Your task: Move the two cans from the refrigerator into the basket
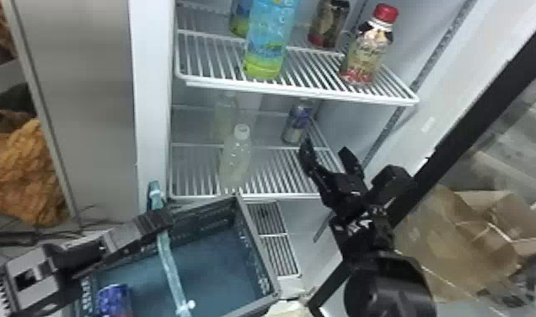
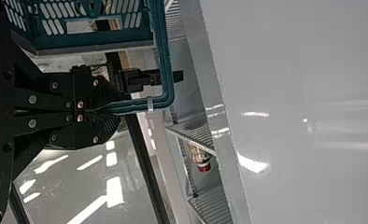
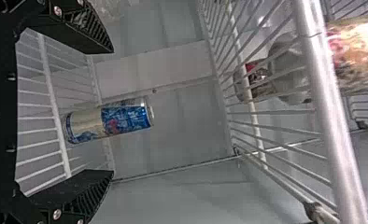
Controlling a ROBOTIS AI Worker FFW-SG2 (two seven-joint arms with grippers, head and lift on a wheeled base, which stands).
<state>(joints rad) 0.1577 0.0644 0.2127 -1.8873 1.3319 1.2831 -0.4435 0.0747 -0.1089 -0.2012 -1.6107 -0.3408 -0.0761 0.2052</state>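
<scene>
In the head view, the right gripper (image 1: 327, 153) points in from five o'clock, jaws spread, one can (image 1: 298, 121) at its eleven. The left gripper (image 1: 154, 220), from eight, pinches the basket (image 1: 258, 253) handle (image 1: 166, 253); another can (image 1: 114, 300) is inside, at seven.

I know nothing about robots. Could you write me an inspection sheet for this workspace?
Surface: wire shelf in the fridge
Job's things: blue-and-pale can upright on that shelf; blue can in the basket
Clutter: pale bottle on that shelf; blue bottle, red-capped bottle above
Grippers: left gripper shut on the basket's handle; right gripper open, holding nothing
Cables: dark strands at left, possibly cables
Surroundings: orange bundle left, cardboard right
</scene>
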